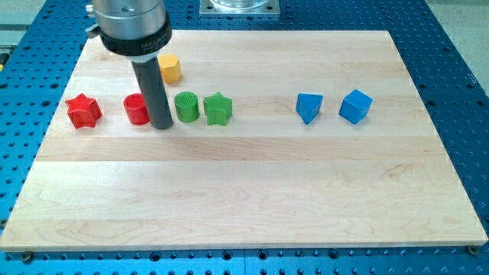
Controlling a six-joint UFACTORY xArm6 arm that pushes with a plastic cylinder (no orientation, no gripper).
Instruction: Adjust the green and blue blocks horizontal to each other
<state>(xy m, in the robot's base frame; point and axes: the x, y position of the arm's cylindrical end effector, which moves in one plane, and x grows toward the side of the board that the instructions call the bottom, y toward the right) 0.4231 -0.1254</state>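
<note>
My tip (161, 124) has no pincer and holds nothing; the green plastic cylinder block (186, 106) sits just beside it at two o'clock; the blue blocks lie far off at three o'clock.

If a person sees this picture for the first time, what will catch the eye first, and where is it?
First comes the thick dark rod at the view's upper left, my tip standing between the red cylinder and the green cylinder. Next is the row of blocks across the wooden board: red star far left, green star, then two blue blocks to the right. A yellow block sits behind the rod.
</note>
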